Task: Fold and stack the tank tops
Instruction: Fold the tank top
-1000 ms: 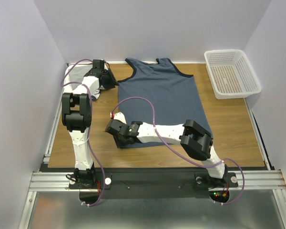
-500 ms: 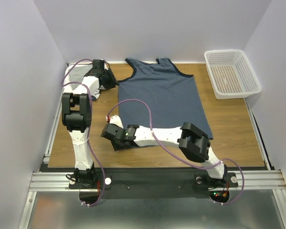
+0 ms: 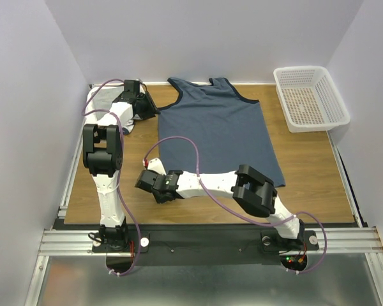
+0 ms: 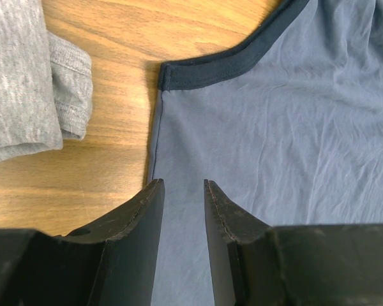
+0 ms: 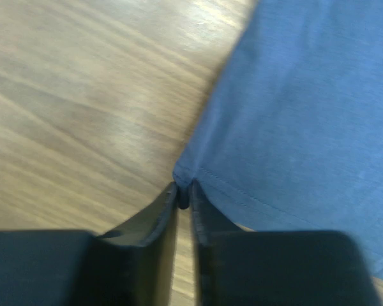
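The slate-blue tank top (image 3: 220, 127) lies flat on the table (image 3: 306, 182), the right claw (image 3: 146, 181) at its near-left hem corner

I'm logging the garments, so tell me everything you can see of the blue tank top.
The blue tank top lies flat on the wooden table, neck toward the far wall: thin, wrinkled cloth with navy trim. The left gripper, jaws open, sits at its side below an armhole; the right gripper pinches its near hem corner.

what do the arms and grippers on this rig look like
Both the left arm and right arm have white links with chunky black joint blocks, each trailing a purple cable. The left gripper and right gripper have black, wedge-shaped fingers.
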Motion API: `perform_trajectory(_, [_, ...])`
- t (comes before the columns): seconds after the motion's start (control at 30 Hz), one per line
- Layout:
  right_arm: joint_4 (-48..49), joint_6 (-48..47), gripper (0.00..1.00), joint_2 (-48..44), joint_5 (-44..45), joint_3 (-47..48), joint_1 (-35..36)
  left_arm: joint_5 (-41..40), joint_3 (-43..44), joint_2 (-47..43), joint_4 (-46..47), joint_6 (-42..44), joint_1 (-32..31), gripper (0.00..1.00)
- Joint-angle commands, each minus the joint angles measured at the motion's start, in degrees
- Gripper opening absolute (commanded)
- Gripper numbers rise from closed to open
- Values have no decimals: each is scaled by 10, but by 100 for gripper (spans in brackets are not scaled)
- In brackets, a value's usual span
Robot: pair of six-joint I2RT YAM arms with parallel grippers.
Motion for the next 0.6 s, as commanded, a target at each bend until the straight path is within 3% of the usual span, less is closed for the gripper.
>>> perform_trajectory(0.0, [-7,11,12,-9,14,-22,4,12,-11,-17,18,3,3,42])
perform_trajectory(0.2, [6,-7,1,-92,-6,-110,4,7,-90,-75,53,-24,-7,42])
perform_trajectory(0.57, [65,-24,0,-248,-101,-295,5,-8,-264,-170,167,-102,-14,46])
